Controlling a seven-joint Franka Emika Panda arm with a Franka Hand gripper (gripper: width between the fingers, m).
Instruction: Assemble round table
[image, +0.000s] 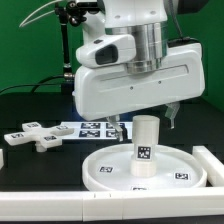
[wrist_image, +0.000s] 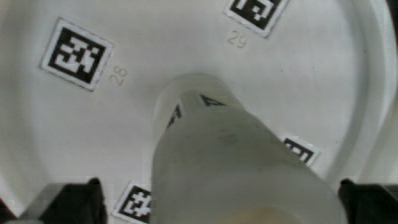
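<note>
The white round table top (image: 110, 168) lies flat near the table's front, rim up. The short cylindrical leg (image: 146, 148) stands upright in its centre with a square marker on its side. The cross-shaped foot (image: 35, 136) lies apart at the exterior view's left. My gripper (image: 144, 122) hangs over the leg's upper end, jaws open, one finger on each side. In the wrist view the leg (wrist_image: 231, 150) runs between the dark fingertips (wrist_image: 71, 203) with a gap showing, and the disc top (wrist_image: 143, 60) lies beneath. My gripper (wrist_image: 222, 208) holds nothing.
The marker board (image: 88, 128) lies flat behind the disc, between it and the foot. A long white edge bar (image: 212, 166) runs along the exterior view's right, and another (image: 60, 205) runs along the front. A black stand (image: 66, 50) rises at the back left.
</note>
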